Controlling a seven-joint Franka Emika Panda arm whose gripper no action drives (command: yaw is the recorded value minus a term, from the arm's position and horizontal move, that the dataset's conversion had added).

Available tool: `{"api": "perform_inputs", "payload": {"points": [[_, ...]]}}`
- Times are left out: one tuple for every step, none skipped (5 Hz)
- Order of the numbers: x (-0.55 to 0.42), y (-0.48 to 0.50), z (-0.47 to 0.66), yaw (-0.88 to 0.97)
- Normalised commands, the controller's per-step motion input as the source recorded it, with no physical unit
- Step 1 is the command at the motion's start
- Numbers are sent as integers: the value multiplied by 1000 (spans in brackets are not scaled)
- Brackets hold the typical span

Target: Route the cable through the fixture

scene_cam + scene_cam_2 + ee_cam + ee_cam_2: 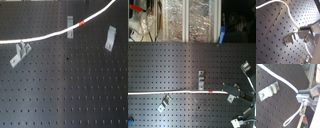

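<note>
White cable (286, 82) is clamped between the closed fingers of the gripper (302, 96), beside a metal bracket (268, 92) on the black pegboard (278, 111).

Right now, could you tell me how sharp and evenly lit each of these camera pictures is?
First exterior view: soft, the cable bright against the dark pegboard. Second exterior view: blurry, glare on the foil panels behind. Both wrist views: the gripper is blurred, and in the second the pegboard shows a pale sheen.
</note>
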Motion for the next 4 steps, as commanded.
{"api": "perform_inputs", "payload": {"points": [[-25, 5, 0, 0], [-5, -28, 0, 0], [-180, -43, 124, 549], [-146, -64, 223, 669]]}}
